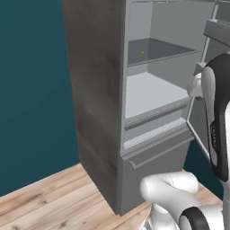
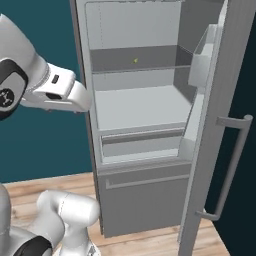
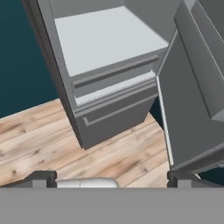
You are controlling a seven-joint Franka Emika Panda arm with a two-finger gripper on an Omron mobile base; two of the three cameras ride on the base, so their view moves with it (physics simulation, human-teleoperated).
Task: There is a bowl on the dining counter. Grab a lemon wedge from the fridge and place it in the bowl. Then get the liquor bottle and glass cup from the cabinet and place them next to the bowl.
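Note:
The fridge (image 1: pixel 96 103) stands open, its door (image 2: pixel 215 125) swung out to the right. A tiny yellow speck, the lemon wedge (image 2: pixel 135 60), lies about midway back on the upper shelf (image 1: pixel 143 52). My gripper (image 3: pixel 111 177) is open with nothing between its fingertips (image 3: pixel 41 177), which stand wide apart. It hangs in front of the fridge, apart from it, and looks down on the white lower shelf (image 3: pixel 105 39) and the drawer front. My hand (image 2: pixel 70 97) sits by the fridge's left edge. The bowl, dining counter, cabinet, liquor bottle and glass cup are out of view.
The open door carries bins (image 2: pixel 202 60) on its inside and a long bar handle (image 2: pixel 235 160) outside. A lower drawer (image 2: pixel 145 197) is closed beneath the shelves. Wood floor (image 3: pixel 39 144) runs before the fridge, with a teal wall (image 1: pixel 31 90) to its left.

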